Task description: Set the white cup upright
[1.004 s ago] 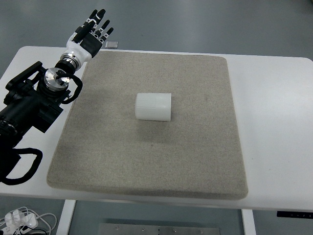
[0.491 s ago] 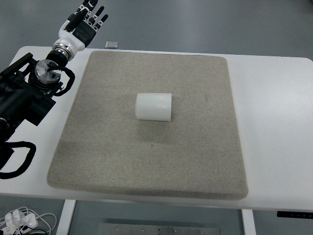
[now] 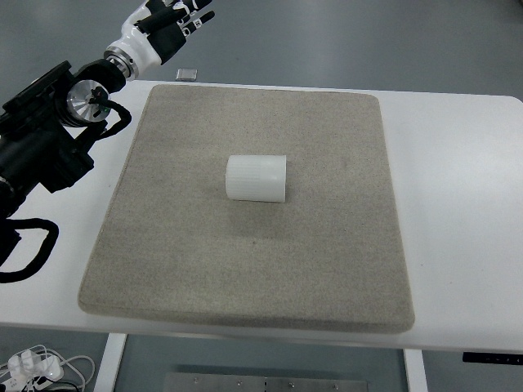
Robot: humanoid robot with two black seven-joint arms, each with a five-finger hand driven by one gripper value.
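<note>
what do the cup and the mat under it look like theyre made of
The white cup, lying on its side, looks like matte plastic, possibly paper: opaque white, faint ribbing along its wall, no glare. The mat looks like felt or dense woven fabric: speckled grey-beige, fuzzy, non-reflective, with soft rounded corners. The table beneath seems a smooth white laminate, with a slight sheen.

Bare mat (image 3: 245, 269) on every side of the lying white cup (image 3: 257, 177), left hand (image 3: 167, 28) well apart.

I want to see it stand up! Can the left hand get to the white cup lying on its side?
Probably yes: nothing stands between the left hand and the white ribbed plastic cup.
</note>
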